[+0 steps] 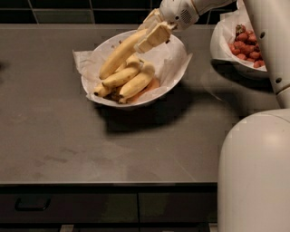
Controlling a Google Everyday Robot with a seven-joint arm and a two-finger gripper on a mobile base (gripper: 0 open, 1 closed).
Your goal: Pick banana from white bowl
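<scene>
Camera view, nearest items first.

Robot body (253, 181): a large white housing that fills the 4 to 5 o'clock part of the view.

Drawer front (90, 206): dark, below the worktop edge, with a handle (31, 206) at 7 o'clock.

Worktop (68, 145): dark grey, carrying both bowls.

White bowl (113, 103): stands on the worktop just above the centre of the view. It is lined with crinkled paper (174, 59) that overhangs the rim. An orange patch (152, 86) shows inside at the bowl's 5 o'clock. Two shorter bananas (136, 82) lie side by side in the bowl's lower half, touching each other.

Banana (120, 54): the longest fruit, running across the bowl from 8 o'clock to 1 o'clock, just beside the shorter pair. Its 8 o'clock end lies within the bowl's outline. Whether that end rests on the paper cannot be told.

Gripper (149, 31): positioned over the bowl's rim at 1 o'clock.

Fingers (154, 37): closed on the banana's 1 o'clock end, one pale finger in front of the fruit and the other behind it.

Arm (269, 54): white, running from the gripper toward 2 o'clock, then down the 3 o'clock edge to the robot body.

Strawberry bowl (218, 45): a second paper-lined white bowl at 2 o'clock, apart from the first and partly hidden by the arm. It holds red strawberries (242, 45).

Tiled wall (68, 13): dark, behind the worktop at 11 to 12 o'clock.
</scene>
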